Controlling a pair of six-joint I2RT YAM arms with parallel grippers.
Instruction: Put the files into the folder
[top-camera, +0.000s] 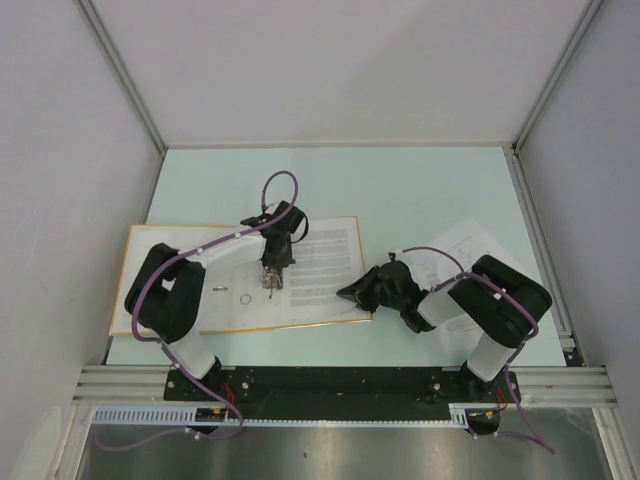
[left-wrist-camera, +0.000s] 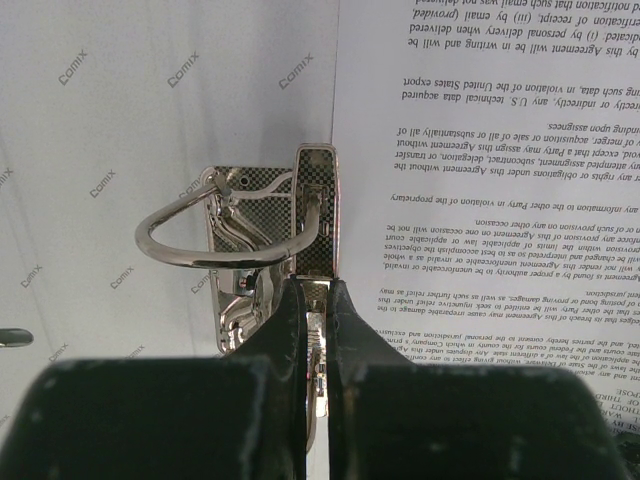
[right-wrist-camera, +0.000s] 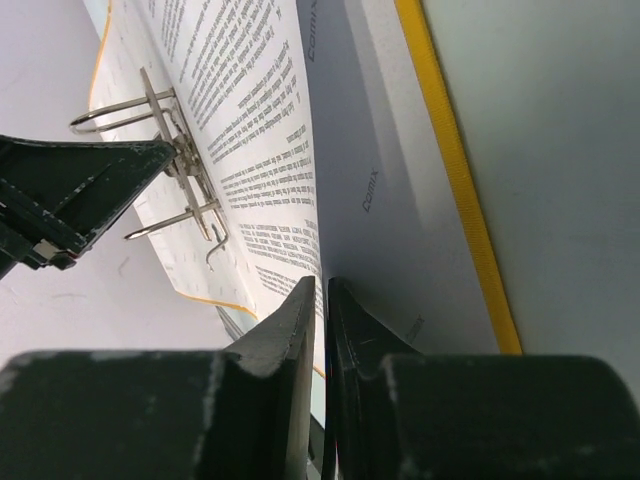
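The orange-edged folder (top-camera: 235, 312) lies open on the table, cream inside up. A printed sheet of the files (top-camera: 325, 265) lies on its right half, beside the metal ring mechanism (left-wrist-camera: 250, 225). My left gripper (top-camera: 270, 278) points down at that mechanism and is shut on its metal lever (left-wrist-camera: 318, 180). My right gripper (top-camera: 350, 292) is at the sheet's right edge. In the right wrist view its fingertips (right-wrist-camera: 322, 285) stand a thin slit apart, with the raised sheet (right-wrist-camera: 250, 110) running into the gap. The folder's yellow border (right-wrist-camera: 455, 170) lies to the right.
More printed sheets (top-camera: 465, 243) lie on the table at the right, partly under the right arm. Grey walls and aluminium rails close in the table on three sides.
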